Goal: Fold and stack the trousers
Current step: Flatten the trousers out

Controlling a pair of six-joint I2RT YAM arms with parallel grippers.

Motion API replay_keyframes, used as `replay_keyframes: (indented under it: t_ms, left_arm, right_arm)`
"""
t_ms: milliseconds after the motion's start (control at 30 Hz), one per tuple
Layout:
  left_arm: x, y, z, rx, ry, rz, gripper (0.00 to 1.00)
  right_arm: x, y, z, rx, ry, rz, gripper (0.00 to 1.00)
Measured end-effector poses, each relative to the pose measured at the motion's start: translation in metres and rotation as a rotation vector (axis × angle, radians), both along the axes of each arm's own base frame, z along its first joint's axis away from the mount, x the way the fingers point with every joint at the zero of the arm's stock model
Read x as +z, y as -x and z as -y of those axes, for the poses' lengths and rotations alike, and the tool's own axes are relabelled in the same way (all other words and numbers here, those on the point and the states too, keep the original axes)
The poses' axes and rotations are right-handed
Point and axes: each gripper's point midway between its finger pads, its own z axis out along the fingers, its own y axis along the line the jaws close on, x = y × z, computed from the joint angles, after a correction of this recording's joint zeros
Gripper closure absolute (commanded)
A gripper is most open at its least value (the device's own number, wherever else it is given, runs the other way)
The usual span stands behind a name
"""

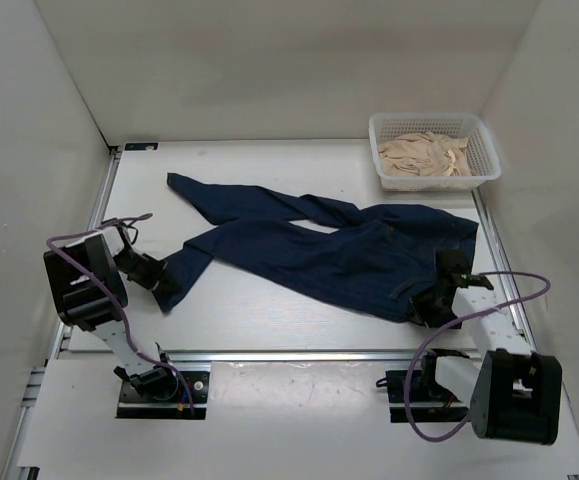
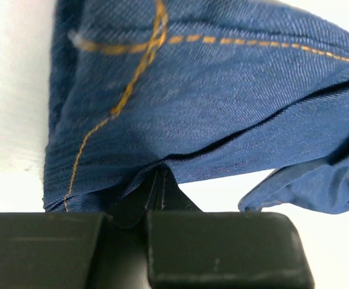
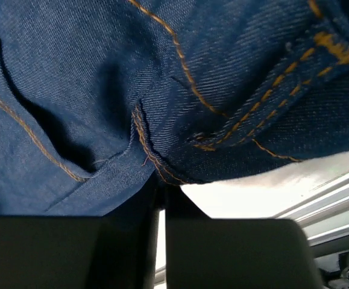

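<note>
The trousers [image 1: 339, 255] are dark navy jeans with orange stitching, lying crumpled across the table. The waist end is at the right. One leg runs to the far left and the other reaches the near left. My left gripper [image 1: 166, 283] sits at the end of the near leg. In the left wrist view that gripper [image 2: 156, 180] is shut on the denim hem [image 2: 210, 90]. My right gripper [image 1: 431, 300] is at the near edge of the waist end. In the right wrist view it [image 3: 161, 188] is shut on a stitched denim edge [image 3: 102, 90].
A white mesh basket [image 1: 481, 140] holding beige cloth [image 1: 424, 155] stands at the back right corner. White walls enclose the table on three sides. An aluminium rail [image 1: 299, 353] runs along the near edge, and cables loop by both arm bases.
</note>
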Motion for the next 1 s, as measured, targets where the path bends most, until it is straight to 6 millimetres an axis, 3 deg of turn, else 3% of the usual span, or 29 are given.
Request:
replay_keyframes:
  t_ms: [133,233,300,400,500,567,667,733,833,933,967,1000]
  left_arm:
    - [0.008,-0.023,-0.014,0.014,-0.026,0.06,0.9]
    - [0.036,-0.063,-0.035,0.031,-0.064,0.154,0.9]
    - [0.072,-0.1,-0.052,0.043,-0.103,0.253,0.9]
    - [0.148,-0.157,-0.081,0.056,-0.193,0.459,0.9]
    - [0.218,-0.182,-0.1,0.066,-0.272,0.629,0.9]
    - [0.242,-0.177,-0.11,0.085,-0.306,0.677,0.9]
    - [0.231,-0.151,-0.117,0.112,-0.317,0.638,0.9]
    - [0.198,-0.127,-0.114,0.121,-0.299,0.554,0.9]
    - [0.136,-0.094,-0.09,0.087,-0.229,0.394,0.87]
    - [0.088,-0.062,-0.058,0.02,-0.157,0.258,0.67]
    - [0.079,-0.054,-0.05,0.001,-0.142,0.231,0.41]
    - [0.071,-0.046,-0.045,-0.018,-0.13,0.206,0.26]
  right_arm:
    - [0.014,-0.023,0.006,0.018,0.028,0.022,1.0]
    - [0.056,-0.067,0.014,0.024,0.062,0.138,1.0]
    - [0.103,-0.11,0.024,0.022,0.094,0.247,1.0]
    - [0.184,-0.168,0.037,0.026,0.159,0.452,1.0]
    - [0.243,-0.182,0.047,0.02,0.224,0.603,1.0]
    - [0.257,-0.17,0.052,0.016,0.256,0.637,1.0]
    - [0.247,-0.135,0.057,0.005,0.297,0.632,1.0]
    - [0.218,-0.107,0.058,0.005,0.314,0.574,1.0]
    - [0.158,-0.064,0.058,0.012,0.315,0.42,1.0]
    - [0.11,-0.029,0.055,0.025,0.299,0.267,1.0]
    - [0.102,-0.021,0.054,0.026,0.294,0.235,1.0]
    - [0.099,-0.016,0.054,0.027,0.291,0.217,1.0]
